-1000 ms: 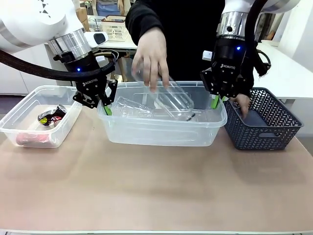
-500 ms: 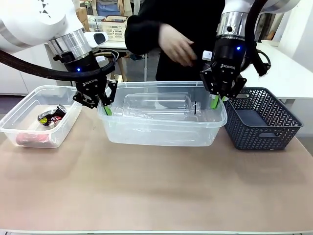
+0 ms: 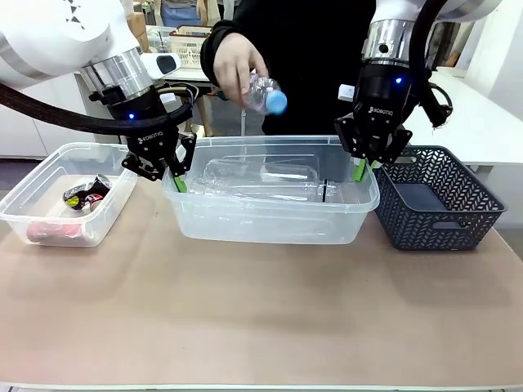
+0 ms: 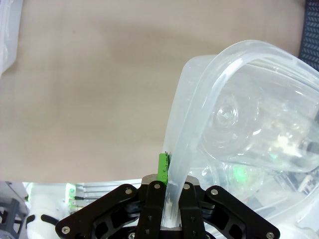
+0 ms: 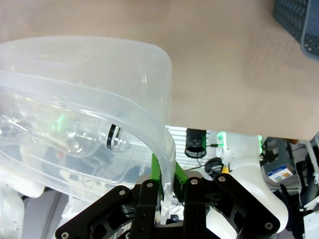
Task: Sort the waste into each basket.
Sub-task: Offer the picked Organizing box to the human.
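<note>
We log a person's hand at 12 o'clock above the large clear plastic tub, holding a crumpled clear bottle with a blue cap in the air. The front and wrist views show us the grips: left gripper pinches the tub's rim, right gripper likewise at the opposite end. Clear bottles lie inside. At 9 o'clock, a smaller clear tub holds crushed cans. At 3 o'clock stands the dark slate-blue lattice basket.
</note>
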`<move>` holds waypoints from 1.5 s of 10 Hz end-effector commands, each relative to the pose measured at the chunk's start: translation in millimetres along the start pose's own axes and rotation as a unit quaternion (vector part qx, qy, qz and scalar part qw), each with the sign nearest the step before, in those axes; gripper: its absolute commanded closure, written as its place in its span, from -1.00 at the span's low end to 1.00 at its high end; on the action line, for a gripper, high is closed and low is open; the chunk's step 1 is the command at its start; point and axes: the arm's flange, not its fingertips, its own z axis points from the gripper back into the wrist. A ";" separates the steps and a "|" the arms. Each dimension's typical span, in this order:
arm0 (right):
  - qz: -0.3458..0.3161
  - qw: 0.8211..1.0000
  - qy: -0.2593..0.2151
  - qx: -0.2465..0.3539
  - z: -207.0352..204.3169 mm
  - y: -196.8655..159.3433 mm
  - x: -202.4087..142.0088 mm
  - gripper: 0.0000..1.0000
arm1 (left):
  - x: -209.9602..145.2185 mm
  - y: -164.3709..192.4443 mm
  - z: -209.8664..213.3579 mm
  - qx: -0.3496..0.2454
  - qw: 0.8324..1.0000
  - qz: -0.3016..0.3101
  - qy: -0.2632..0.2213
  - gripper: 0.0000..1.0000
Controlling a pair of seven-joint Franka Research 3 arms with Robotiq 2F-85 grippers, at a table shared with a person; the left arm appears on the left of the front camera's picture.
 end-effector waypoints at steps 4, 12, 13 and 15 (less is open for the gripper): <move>0.004 1.000 0.005 -0.009 1.0 -3.0 -4.8 1.00 | 1.1 2.3 5.8 -0.011 1.000 0.020 -0.010 1.00; 0.004 1.000 0.005 -0.009 1.0 -3.0 -4.8 1.00 | 1.1 2.3 5.8 -0.011 1.000 0.020 -0.010 1.00; 0.004 1.000 0.005 -0.009 1.0 -3.0 -4.8 1.00 | 1.1 2.3 5.8 -0.011 1.000 0.020 -0.010 1.00; 0.004 1.000 0.005 -0.009 1.0 -3.0 -4.8 1.00 | 1.1 2.3 5.8 -0.011 1.000 0.020 -0.010 1.00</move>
